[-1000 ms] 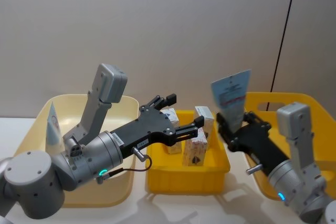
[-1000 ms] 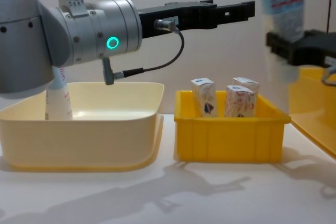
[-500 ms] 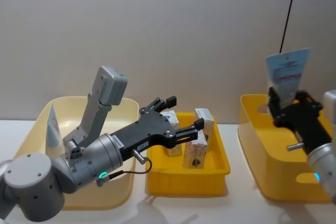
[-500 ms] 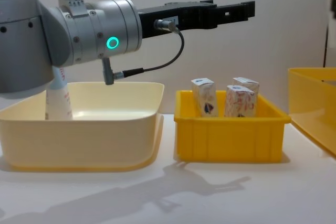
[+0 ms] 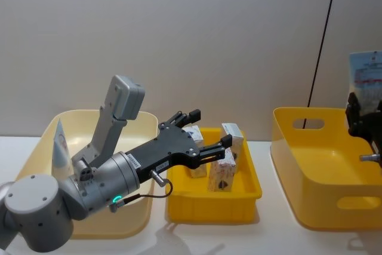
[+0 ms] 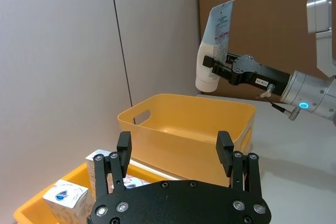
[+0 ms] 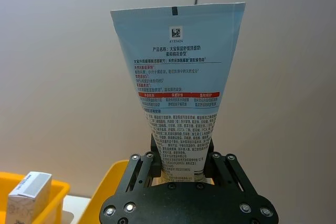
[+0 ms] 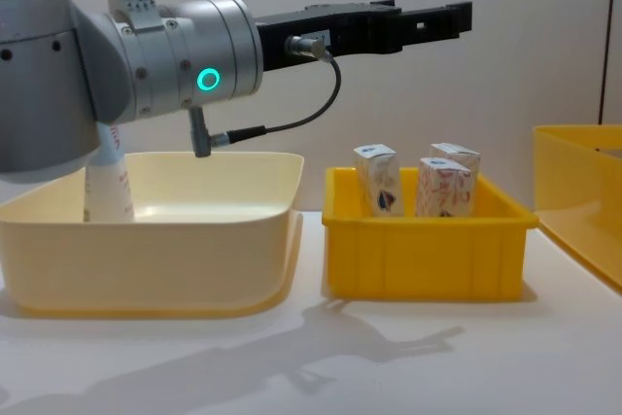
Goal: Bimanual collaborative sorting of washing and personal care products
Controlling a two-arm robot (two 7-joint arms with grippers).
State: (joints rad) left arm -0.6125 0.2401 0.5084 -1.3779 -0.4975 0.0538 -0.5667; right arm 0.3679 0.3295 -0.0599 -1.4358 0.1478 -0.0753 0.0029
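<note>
We are clenching our right gripper [image 7: 181, 160] around the lower body of a light-blue-and-white tube [image 7: 178, 77] — crimped end up, red bands of print across it — and holding it high by the large yellow bin [image 5: 310, 165] on the right. Our left gripper [image 5: 209, 128] is hovering, fingers spread, over the cartons [image 8: 377, 180] in the small yellow bin [image 8: 423, 259].

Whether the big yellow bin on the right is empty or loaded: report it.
Empty: the big yellow bin shows a bare floor; the right gripper holds a tube in the air, outside it.
</note>
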